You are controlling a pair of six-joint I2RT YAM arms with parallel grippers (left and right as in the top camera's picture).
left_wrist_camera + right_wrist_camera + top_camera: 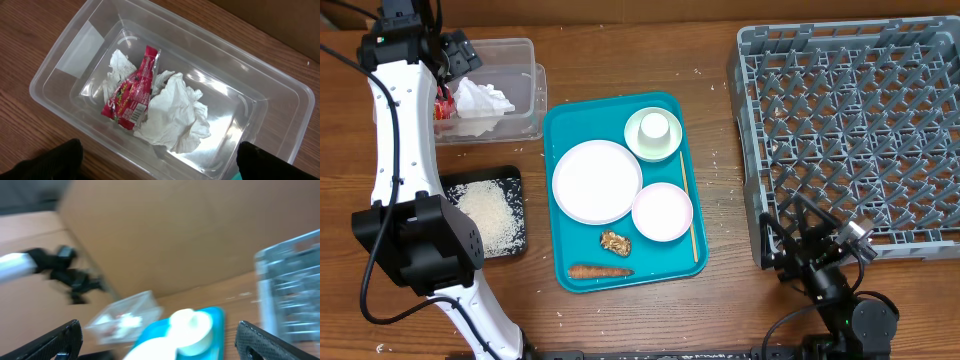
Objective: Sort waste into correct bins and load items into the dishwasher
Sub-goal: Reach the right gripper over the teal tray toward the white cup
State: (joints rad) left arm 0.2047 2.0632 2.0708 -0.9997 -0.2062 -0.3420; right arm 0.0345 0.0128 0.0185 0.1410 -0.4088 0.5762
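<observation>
A teal tray (560, 270) holds a large white plate (596, 180), a smaller white plate (662, 212), a pale green bowl (638, 148) with a white cup (654, 127) in it, a chopstick (688, 210), a walnut-like scrap (615, 241) and a carrot (599, 271). The clear bin (65, 60) holds crumpled white tissue (175, 112) and a red wrapper (132, 92). My left gripper (157, 162) hovers open and empty over the bin. My right gripper (157, 340) is open and empty near the grey dish rack (850, 120), facing the tray; its view is blurred.
A black tray of white rice grains (490, 212) lies left of the teal tray. The clear bin (525, 95) stands at the back left. The dish rack fills the right side. Crumbs lie scattered on the wooden table.
</observation>
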